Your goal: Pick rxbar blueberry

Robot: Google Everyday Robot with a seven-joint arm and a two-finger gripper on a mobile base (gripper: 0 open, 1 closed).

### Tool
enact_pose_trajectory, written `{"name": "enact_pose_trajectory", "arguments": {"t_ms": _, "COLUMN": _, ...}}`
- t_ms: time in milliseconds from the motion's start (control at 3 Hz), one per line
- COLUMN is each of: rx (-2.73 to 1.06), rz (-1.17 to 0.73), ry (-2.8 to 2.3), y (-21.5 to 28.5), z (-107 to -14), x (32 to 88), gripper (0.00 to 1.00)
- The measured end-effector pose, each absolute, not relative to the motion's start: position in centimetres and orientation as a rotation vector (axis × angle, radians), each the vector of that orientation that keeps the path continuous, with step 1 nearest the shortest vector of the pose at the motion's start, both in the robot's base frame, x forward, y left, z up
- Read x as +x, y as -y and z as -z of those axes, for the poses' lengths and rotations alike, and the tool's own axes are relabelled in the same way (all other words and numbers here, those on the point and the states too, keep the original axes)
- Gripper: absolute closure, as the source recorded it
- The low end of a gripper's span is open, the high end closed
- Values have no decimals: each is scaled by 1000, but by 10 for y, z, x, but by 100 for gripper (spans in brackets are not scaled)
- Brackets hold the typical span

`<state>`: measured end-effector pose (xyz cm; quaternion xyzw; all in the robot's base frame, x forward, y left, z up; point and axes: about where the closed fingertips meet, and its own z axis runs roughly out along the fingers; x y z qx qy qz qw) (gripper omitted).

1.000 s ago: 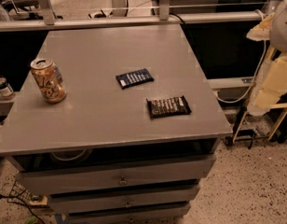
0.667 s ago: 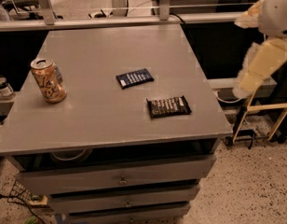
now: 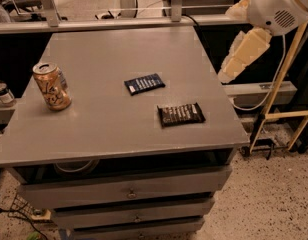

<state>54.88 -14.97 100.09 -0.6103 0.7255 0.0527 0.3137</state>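
The rxbar blueberry (image 3: 144, 83) is a small flat navy wrapper with white text, lying flat near the middle of the grey tabletop (image 3: 119, 49). My arm comes in from the upper right, with a white round joint (image 3: 281, 6). My gripper (image 3: 229, 74) is the cream-coloured end hanging down-left, just off the table's right edge. It is above table height, well to the right of the blueberry bar, and holds nothing.
A longer black-brown bar wrapper (image 3: 181, 114) lies in front and to the right of the blue bar. An orange-gold can (image 3: 52, 86) stands upright at the left edge. Drawers (image 3: 129, 191) sit below the tabletop. A yellow-legged stand (image 3: 276, 91) is at the right.
My arm has swung leftward, bringing the cream end closer to the table's right edge. The bars and the can have not moved.
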Motion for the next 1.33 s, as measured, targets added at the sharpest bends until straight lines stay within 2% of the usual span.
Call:
{"name": "enact_pose_trajectory", "arguments": {"t_ms": 333, "rx": -1609, "rz": -139, "ry": -1913, "y": 150, "z": -1001, "x": 549, "gripper": 0}}
{"name": "enact_pose_trajectory", "arguments": {"t_ms": 667, "rx": -1616, "rz": -219, "ry": -1866, "y": 136, "z": -969, "x": 588, "gripper": 0}}
{"name": "enact_pose_trajectory", "arguments": {"t_ms": 1000, "rx": -1672, "rz": -297, "ry": -1811, "y": 97, "z": -925, "x": 637, "gripper": 0}}
{"name": "enact_pose_trajectory", "arguments": {"t_ms": 1333, "rx": -1679, "rz": -354, "ry": -1801, "y": 75, "z": -894, "x": 663, "gripper": 0}}
